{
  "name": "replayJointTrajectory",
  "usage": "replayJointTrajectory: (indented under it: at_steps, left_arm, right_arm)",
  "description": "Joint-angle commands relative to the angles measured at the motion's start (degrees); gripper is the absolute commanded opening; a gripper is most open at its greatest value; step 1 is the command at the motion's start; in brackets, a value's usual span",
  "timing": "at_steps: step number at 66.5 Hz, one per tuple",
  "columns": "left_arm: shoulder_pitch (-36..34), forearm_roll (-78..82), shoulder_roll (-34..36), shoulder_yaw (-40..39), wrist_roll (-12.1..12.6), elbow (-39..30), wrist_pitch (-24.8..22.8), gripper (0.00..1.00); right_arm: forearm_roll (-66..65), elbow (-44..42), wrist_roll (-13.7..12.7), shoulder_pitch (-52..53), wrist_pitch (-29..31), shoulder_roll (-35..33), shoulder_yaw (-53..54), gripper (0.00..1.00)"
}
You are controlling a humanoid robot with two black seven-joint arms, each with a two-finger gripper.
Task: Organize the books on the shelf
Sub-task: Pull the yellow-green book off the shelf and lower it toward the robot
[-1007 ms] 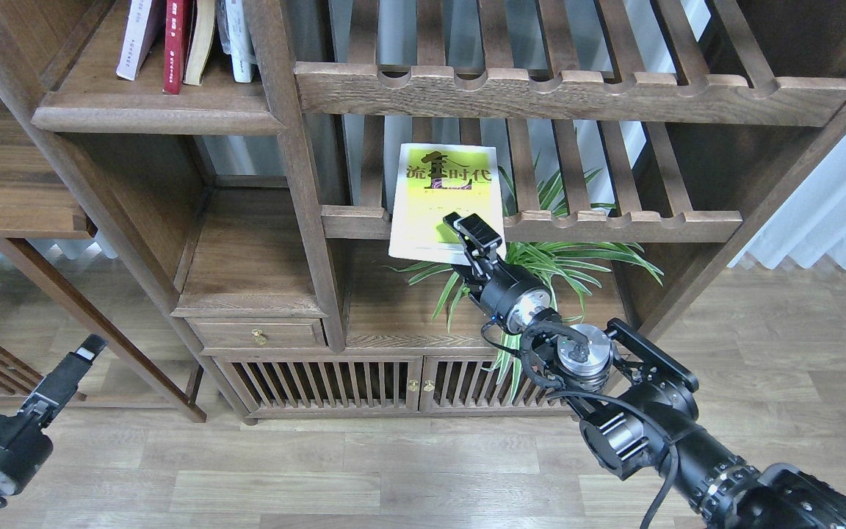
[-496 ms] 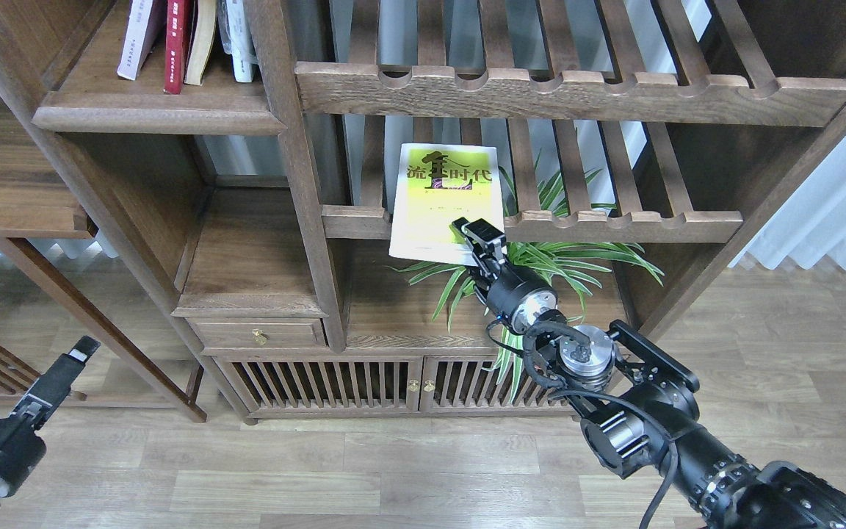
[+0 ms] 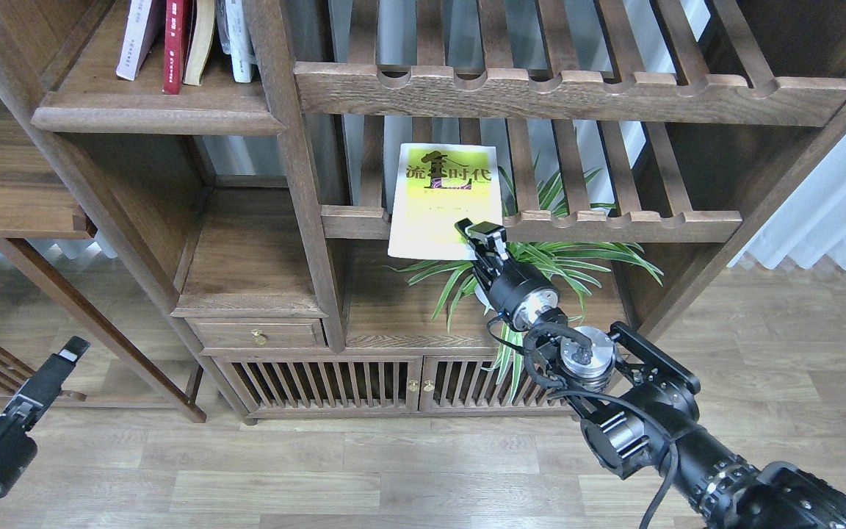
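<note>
Seemingly book (image 3: 441, 198) corner between fingers (image 3: 487, 234)

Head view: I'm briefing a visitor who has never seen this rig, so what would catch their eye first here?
Probably the yellow-green book, bright against the dark wood, lying flat on the lower slatted rack with its near edge overhanging the front rail. The right gripper is at its near right corner. Next, the green plant beneath that rack, and the upright books on the solid shelf top left.

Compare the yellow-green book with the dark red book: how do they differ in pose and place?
The yellow-green book lies flat, cover up, on a slatted rack; the dark red book stands among others on the solid shelf. The right hand is at the yellow-green book's near corner; nothing touches the dark red book. Both are thin.
</note>
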Motion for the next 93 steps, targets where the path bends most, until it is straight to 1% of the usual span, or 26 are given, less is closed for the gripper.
replayJointTrajectory:
  at_steps: [1,21,45,46,52,60,69,73,80,93]
  left_arm:
    - [0.07,-0.09,-0.08,-0.11,0.0,1.08,0.0,0.98]
    - [-0.1,-0.18,-0.78,-0.11,0.0,2.66,0.0,0.98]
    - [-0.1,-0.18,-0.78,-0.11,0.0,2.84,0.0,0.98]
    - [-0.1,-0.18,-0.78,-0.11,0.0,2.84,0.0,0.98]
    - [-0.1,-0.18,-0.87,-0.11,-0.09,3.28,0.0,0.98]
    - [-0.1,-0.27,-1.13,-0.11,-0.27,3.72,0.0,0.98]
    - [0.07,-0.36,-1.57,0.06,-0.44,4.77,0.0,0.98]
    - [0.07,-0.44,-1.66,0.24,-0.44,5.47,0.0,0.98]
    - [-0.02,-0.53,-2.45,0.24,-0.44,6.44,0.0,0.99]
    - [-0.02,-0.53,-2.45,0.33,-0.44,6.71,0.0,0.99]
  right_arm:
    - [0.0,5.83,0.0,-2.67,0.05,0.0,0.26,0.22]
    - [0.0,20.51,-0.09,-12.86,-0.13,0.0,4.48,0.2]
    - [-0.26,32.47,-0.44,-23.58,0.49,0.0,6.51,0.13]
    - [-0.44,34.39,-0.53,-25.33,0.57,0.0,6.59,0.11]
    - [-0.62,36.95,-0.7,-28.42,1.28,0.0,7.82,0.11]
    - [-0.7,39.24,-1.76,-32.46,3.12,0.0,8.0,0.11]
    - [-4.39,40.91,-4.3,-38.61,8.12,0.0,7.12,0.08]
    - [-5.88,40.91,-4.92,-40.28,9.88,0.0,6.86,0.06]
    - [-6.59,40.91,-5.27,-41.52,12.17,0.0,6.15,0.05]
    - [-7.91,40.91,-5.36,-42.57,12.35,0.0,5.27,0.05]
